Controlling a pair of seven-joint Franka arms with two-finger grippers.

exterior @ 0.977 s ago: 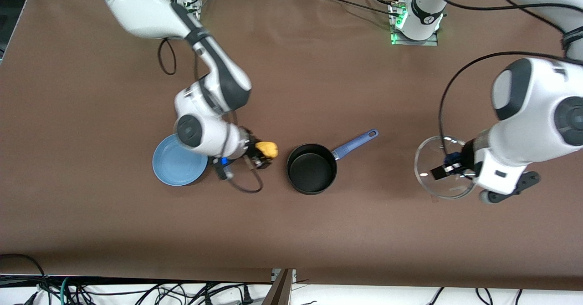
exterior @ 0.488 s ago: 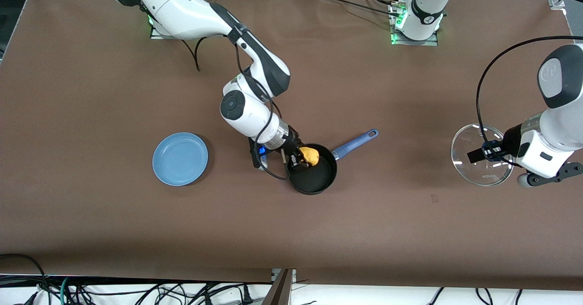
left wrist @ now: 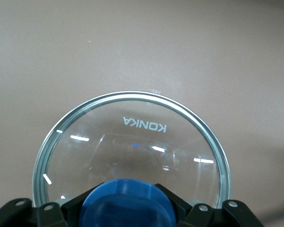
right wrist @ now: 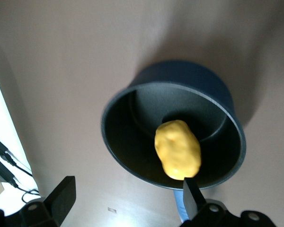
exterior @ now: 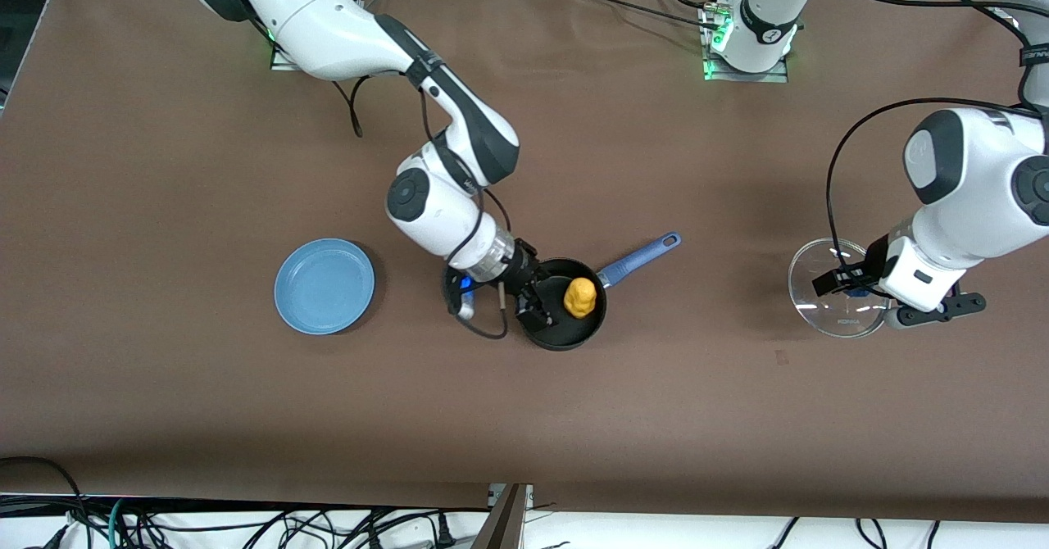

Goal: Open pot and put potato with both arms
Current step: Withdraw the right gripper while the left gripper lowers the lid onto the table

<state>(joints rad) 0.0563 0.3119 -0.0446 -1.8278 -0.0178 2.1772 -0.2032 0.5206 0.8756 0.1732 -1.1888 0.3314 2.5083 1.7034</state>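
Note:
The black pot point(exterior: 565, 341) with its blue handle point(exterior: 639, 258) stands uncovered mid-table. The yellow potato point(exterior: 580, 297) lies inside it, free of any fingers. My right gripper point(exterior: 533, 301) hangs open over the pot's rim on the right arm's side. The right wrist view shows the potato point(right wrist: 177, 149) in the pot point(right wrist: 132, 127), with my right gripper point(right wrist: 128, 189) spread wide and nothing between its fingers. My left gripper point(exterior: 848, 283) is shut on the blue knob point(left wrist: 128, 203) of the glass lid point(exterior: 836, 315), held well above the table toward the left arm's end.
A light-blue plate point(exterior: 324, 286) lies on the brown table toward the right arm's end, beside the pot. The pot's handle points toward the left arm's base point(exterior: 750, 37). Cables run along the table's near edge.
The right gripper carried the potato from beside the plate to over the pot, then opened, and the potato dropped in. The left arm shifted about with the lid still gripped.

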